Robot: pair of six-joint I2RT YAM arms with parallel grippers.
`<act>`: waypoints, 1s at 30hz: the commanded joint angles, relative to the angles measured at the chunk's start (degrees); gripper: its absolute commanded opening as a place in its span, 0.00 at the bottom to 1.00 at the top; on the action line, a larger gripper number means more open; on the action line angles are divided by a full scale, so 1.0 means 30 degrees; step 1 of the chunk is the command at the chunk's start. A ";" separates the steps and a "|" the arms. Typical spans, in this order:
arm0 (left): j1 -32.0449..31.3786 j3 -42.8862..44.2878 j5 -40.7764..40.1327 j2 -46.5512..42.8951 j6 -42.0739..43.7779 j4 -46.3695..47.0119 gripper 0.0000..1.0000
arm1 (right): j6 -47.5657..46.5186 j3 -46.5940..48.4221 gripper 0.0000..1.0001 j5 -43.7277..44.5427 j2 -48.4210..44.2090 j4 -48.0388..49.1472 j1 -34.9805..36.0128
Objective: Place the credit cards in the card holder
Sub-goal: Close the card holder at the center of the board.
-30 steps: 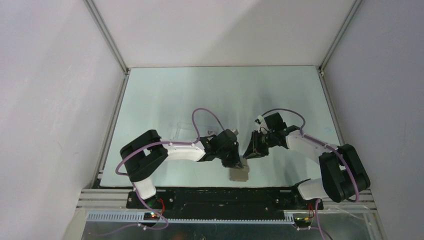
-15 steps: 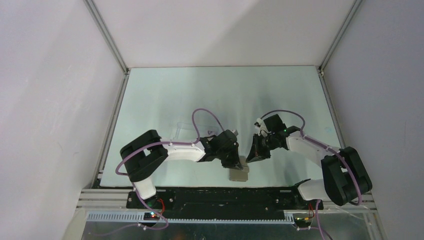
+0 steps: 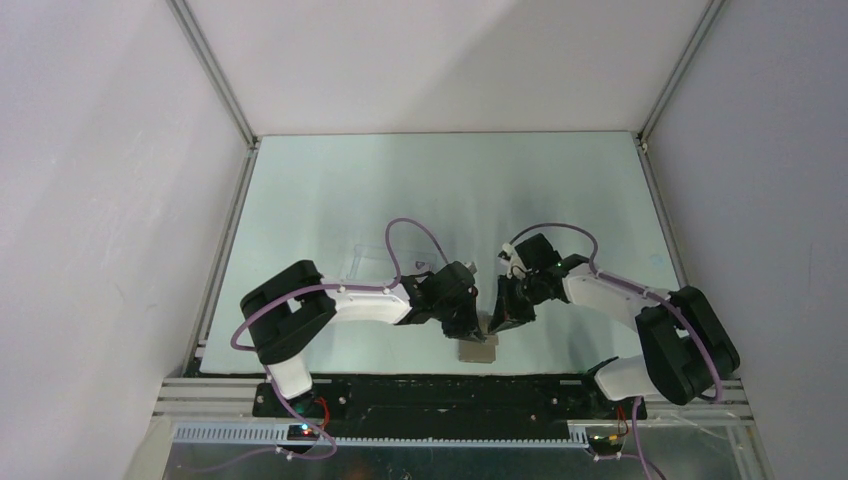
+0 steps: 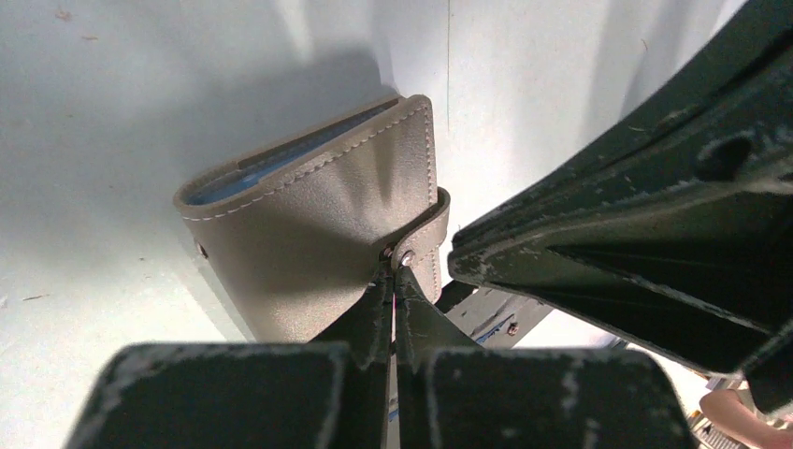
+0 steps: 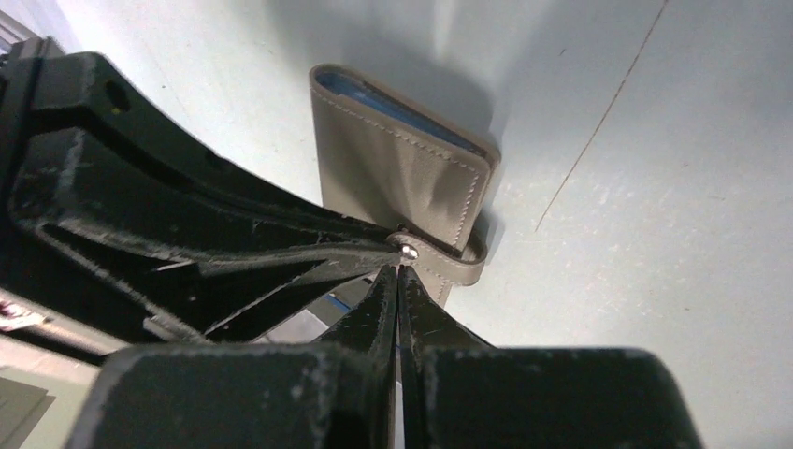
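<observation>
The card holder (image 3: pixel 477 349) is a grey-brown wallet lying folded on the table near its front edge, with blue lining showing along one side (image 4: pixel 281 164). Its tab wraps round to a metal snap (image 5: pixel 405 247). My left gripper (image 3: pixel 470 326) is shut, its tips (image 4: pixel 394 269) touching the tab at the snap. My right gripper (image 3: pixel 497 322) is also shut, its tips (image 5: pixel 399 268) right under the snap stud. The two grippers meet tip to tip over the card holder (image 5: pixel 393 164). No credit cards are in view.
A clear plastic box (image 3: pixel 366 262) lies faintly visible behind the left arm. The table's front rail (image 3: pixel 420 385) runs just below the card holder. White walls enclose the table on three sides.
My right gripper has shut and moved toward the table's front edge, to the card holder's snap. The left arm and the card holder have stayed where they were.
</observation>
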 commanded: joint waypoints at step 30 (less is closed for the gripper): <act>0.0100 0.1124 -0.2238 0.1205 0.0628 -0.2792 0.00 | 0.0364 0.0062 0.00 0.5087 0.2623 0.0321 0.2882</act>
